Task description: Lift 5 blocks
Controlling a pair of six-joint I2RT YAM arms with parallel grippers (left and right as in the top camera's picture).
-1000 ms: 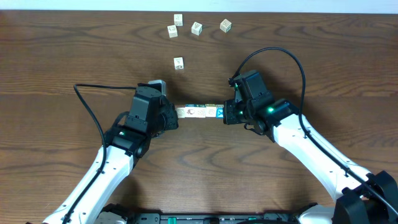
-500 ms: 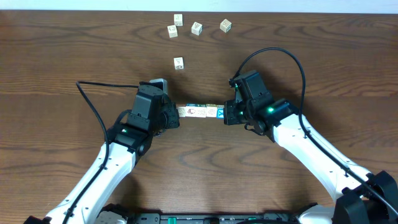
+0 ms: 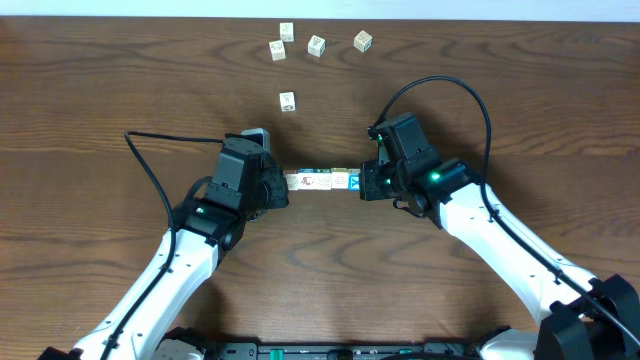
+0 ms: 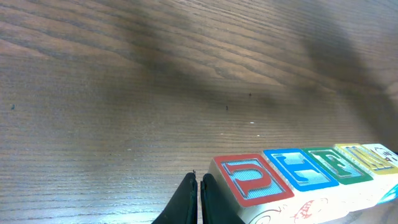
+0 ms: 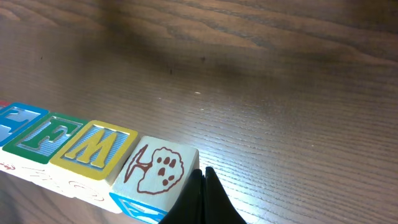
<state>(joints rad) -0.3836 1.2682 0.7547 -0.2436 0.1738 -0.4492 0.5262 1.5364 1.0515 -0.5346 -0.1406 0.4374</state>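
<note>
Left gripper (image 3: pixel 284 184) closed on nothing, tips pressed against the left end of the blocks (image 3: pixel 320 180). Five in one row mid table (image 3: pixel 100 120), long axis running arm to arm. Right gripper (image 3: pixel 362 182) closed, empty, against the right end. Both equally near.

- The left gripper (image 3: pixel 284 186) crept a little forward, toward the row of blocks (image 3: pixel 322 180) lying just ahead of its fingertips.
- Nearly all of that advance came in the first half of the second; after that it barely moved.
- The gap between its closed tips and the nearest end of the row stayed closed.
- Behind the gripper, the black cable (image 3: pixel 175 138) trailing off its wrist was drawn along, its far bend sliding slightly the same way.
</note>
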